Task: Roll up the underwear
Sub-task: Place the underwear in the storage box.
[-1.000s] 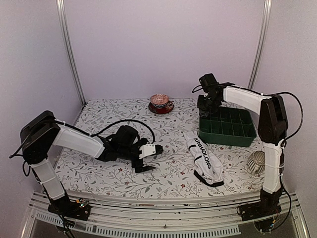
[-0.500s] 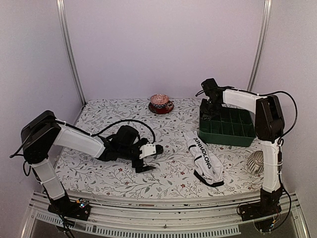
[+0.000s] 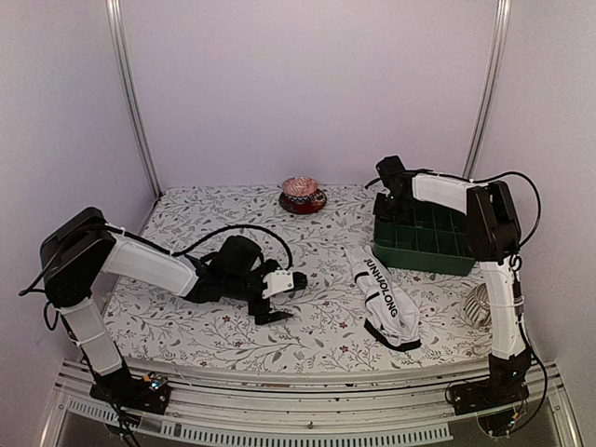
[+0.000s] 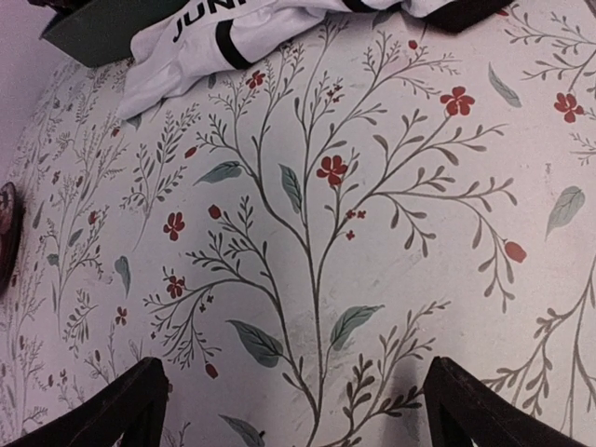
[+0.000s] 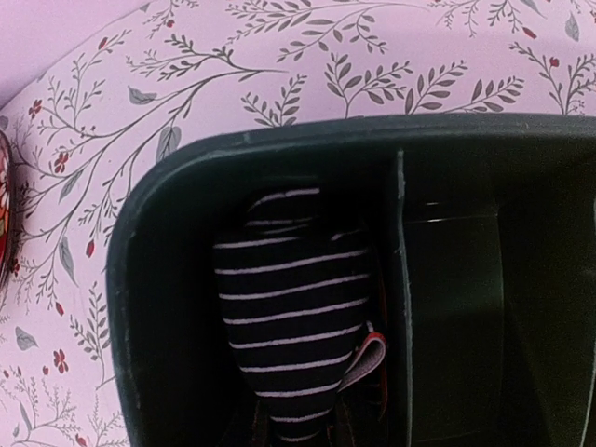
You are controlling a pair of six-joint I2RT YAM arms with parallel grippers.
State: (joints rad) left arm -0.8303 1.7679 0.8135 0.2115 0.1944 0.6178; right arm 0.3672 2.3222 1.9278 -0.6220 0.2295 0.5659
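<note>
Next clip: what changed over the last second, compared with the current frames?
The right arm swung its elbow leftward, and the right end effector sank slightly over the back-left corner of the green compartment tray, where the black striped briefs sit. No grasp or release is visible. The left end effector, open, the white briefs and the cup on its saucer stayed put.

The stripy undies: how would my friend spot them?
Find the green tray on the right side of the table. In its far-left corner compartment sits the striped underwear, bundled up. It is black with thin pale stripes; the white underwear lies outside, on the table.
</note>
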